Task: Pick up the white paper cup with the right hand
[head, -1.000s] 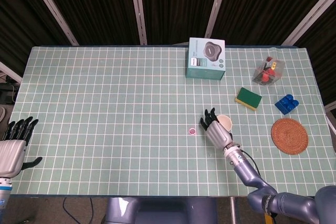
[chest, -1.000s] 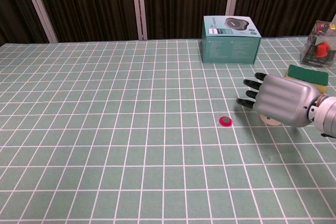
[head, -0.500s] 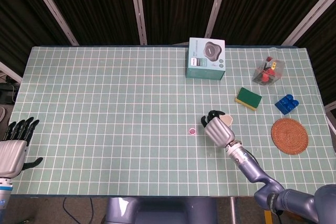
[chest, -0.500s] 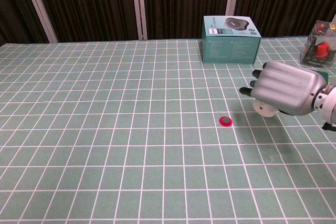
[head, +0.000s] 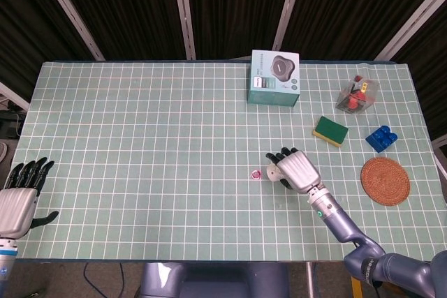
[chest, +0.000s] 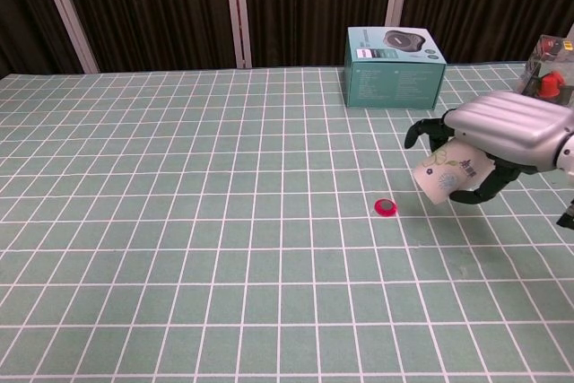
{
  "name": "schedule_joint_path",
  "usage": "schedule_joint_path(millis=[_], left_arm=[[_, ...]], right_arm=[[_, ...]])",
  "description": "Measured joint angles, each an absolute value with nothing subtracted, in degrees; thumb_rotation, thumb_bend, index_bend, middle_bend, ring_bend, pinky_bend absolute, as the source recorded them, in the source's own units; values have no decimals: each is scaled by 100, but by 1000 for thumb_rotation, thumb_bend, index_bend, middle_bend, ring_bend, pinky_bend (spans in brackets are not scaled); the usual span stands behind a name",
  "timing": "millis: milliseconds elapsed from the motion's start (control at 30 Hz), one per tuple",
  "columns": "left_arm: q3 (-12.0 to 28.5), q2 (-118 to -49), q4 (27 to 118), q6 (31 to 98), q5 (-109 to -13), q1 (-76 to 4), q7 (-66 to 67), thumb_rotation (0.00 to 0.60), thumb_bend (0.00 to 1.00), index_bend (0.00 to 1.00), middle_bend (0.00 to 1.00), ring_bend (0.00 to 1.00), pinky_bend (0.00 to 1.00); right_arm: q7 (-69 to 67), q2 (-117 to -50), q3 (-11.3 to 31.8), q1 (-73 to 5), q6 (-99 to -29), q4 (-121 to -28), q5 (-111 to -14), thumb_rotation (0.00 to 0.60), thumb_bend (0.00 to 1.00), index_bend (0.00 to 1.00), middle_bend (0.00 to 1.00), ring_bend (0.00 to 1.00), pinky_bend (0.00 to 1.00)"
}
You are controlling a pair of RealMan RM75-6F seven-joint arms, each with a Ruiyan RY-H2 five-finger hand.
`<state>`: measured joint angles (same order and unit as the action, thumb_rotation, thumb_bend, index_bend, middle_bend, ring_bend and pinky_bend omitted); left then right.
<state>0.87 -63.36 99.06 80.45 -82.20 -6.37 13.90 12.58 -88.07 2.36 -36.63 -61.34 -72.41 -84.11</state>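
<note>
**Cup off the surface, tipped in the right hand's grasp**

The dark fingers [chest: 421, 131] of the right hand [chest: 502, 136] are wrapped around the white paper cup [chest: 446, 170], thumb below and the others curled over the top, so the cup is grasped rather than just touched. A second ago those fingers were spread flat beside the cup, which stood upright on the surface; half a second ago they had closed on it. Now the cup lies tilted on its side in the grip, base toward the camera in the chest view, and a shadow under it suggests it has left the green checked surface [chest: 179, 248]. From overhead the hand covers the cup only partly.

The small red disc [chest: 386, 207] is the nearest marker: the held cup hangs just to the right of it and apart from it. The teal box [chest: 393, 67] sits well behind the disc.

The left hand [head: 19, 197] rests far to the left of the disc, fingers spread, holding nothing.

The pick appears essentially done; the tilt and loose-looking wrap make slippage the remaining risk.
</note>
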Motion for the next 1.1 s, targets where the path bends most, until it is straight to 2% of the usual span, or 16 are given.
schedule_joint_path(millis=[200,267,333,367,433,567,767,1100], left_arm=[[81,-6332,9919,7996,-8177,-653,1416,600,0,0,0,0,0],[84,-6329,9924,7994,-8160,-653,1423,600,0,0,0,0,0],[87,-6324,9934,7994,-8143,-653,1438,600,0,0,0,0,0],[87,-6322,9938,7995,-8139,-652,1440,600,0,0,0,0,0],[87,-6315,9947,7986,-8130,-653,1433,600,0,0,0,0,0],[81,-6293,9966,7958,-8123,-664,1410,600,0,0,0,0,0],[86,-6281,9957,7914,-8099,-687,1380,600,0,0,0,0,0],[63,-6241,9977,7984,-8174,-661,1332,600,0,0,0,0,0]], right_arm=[[128,-8929,228,-3637,-5858,-6978,-8386,600,183,235,436,285,444],[-19,-8974,222,-3637,-5785,-6899,-8387,600,171,155,343,206,348],[-100,-8989,194,-3648,-5696,-6847,-8407,600,145,30,151,52,151],[-125,-8974,176,-3656,-5647,-6857,-8415,600,135,4,71,10,67],[-184,-8891,130,-3679,-5506,-6941,-8424,600,125,0,7,0,4],[-57,-8657,76,-3691,-5422,-7273,-8442,600,111,0,0,0,0],[883,-8313,49,-3629,-5624,-7992,-8494,600,112,0,0,0,0],[3837,-8066,-68,-3487,-5804,-8998,-8266,600,127,0,0,0,0]])
